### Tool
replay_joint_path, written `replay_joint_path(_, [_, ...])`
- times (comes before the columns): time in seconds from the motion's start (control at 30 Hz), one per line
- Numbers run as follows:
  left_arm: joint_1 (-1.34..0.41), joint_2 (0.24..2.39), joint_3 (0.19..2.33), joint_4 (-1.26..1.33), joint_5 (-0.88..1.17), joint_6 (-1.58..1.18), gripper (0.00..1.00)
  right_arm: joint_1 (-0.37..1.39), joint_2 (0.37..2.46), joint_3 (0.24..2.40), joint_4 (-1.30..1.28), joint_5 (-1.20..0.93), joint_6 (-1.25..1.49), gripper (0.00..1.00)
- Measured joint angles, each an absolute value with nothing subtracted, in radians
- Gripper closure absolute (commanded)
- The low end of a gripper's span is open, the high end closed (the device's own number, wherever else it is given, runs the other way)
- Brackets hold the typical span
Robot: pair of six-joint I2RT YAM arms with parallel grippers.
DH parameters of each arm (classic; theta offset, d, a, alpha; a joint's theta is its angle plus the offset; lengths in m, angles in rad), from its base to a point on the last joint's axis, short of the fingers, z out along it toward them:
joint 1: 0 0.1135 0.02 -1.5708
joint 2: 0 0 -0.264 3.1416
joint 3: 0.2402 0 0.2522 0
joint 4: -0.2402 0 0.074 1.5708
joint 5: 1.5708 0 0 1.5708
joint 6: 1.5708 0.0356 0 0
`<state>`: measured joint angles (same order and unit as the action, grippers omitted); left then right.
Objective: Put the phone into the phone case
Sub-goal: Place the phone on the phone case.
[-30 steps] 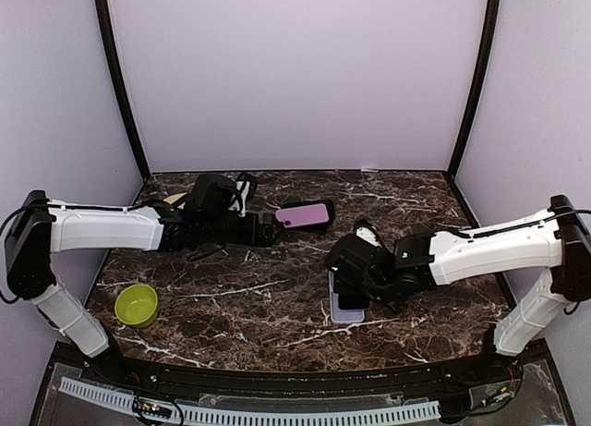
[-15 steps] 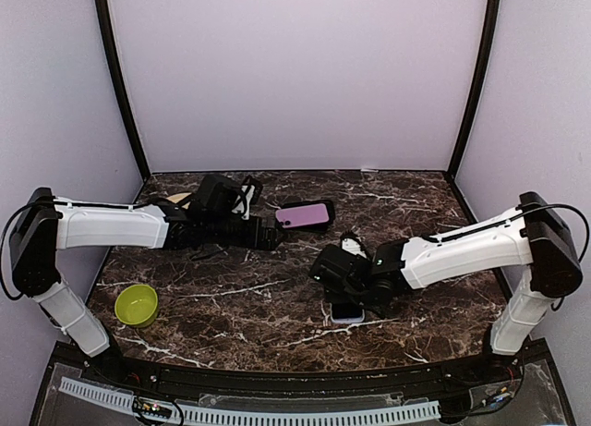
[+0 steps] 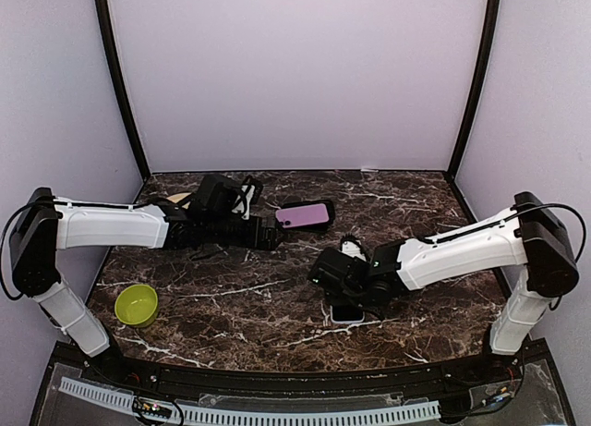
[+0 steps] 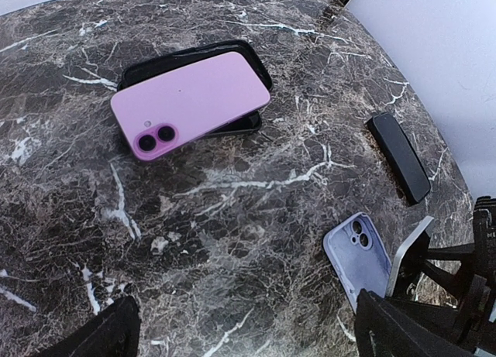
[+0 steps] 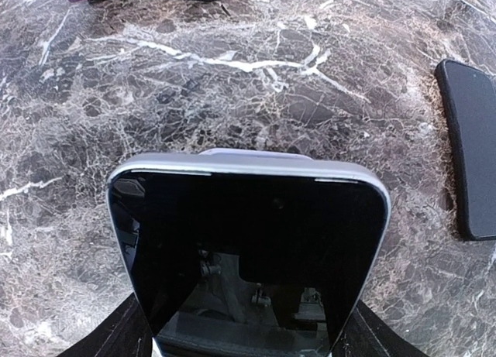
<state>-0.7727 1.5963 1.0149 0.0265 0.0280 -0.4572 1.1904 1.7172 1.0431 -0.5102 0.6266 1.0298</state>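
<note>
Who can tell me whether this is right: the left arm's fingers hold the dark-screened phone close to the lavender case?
Not quite. It is the right arm's fingers that hold the dark-screened phone close to the lavender case, as the right wrist view shows. The left arm's fingers are open and empty.

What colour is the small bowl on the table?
Yellow-green; the bowl shows best in the top view.

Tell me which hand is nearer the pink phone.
Left. The left hand sits open just beside the pink phone; the right hand is farther off, toward the front edge, gripping another phone.
</note>
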Motion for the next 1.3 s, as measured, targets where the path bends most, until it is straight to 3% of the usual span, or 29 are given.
replay_joint_path(0.37, [-0.773,1.596,1.015,0.027,0.029,-0.456,0.01,1.178,1.765,1.041,-0.479,0.619,1.035,1.00])
replay_joint_path(0.77, [-0.773,1.596,1.016,0.026,0.028,-0.455,0.01,1.142,1.816,1.041,-0.460,0.588,1.065,0.70])
replay_joint_path(0.87, [-0.773,1.596,1.016,0.026,0.028,-0.454,0.01,1.142,1.816,1.041,-0.461,0.588,1.068,0.49])
replay_joint_path(1.1, [-0.773,1.596,1.016,0.026,0.025,-0.451,0.01,1.142,1.816,1.043,-0.467,0.588,1.077,0.20])
replay_joint_path(1.3, [-0.773,1.596,1.023,0.023,0.020,-0.448,0.01,1.143,1.829,1.047,-0.493,0.581,1.092,0.10])
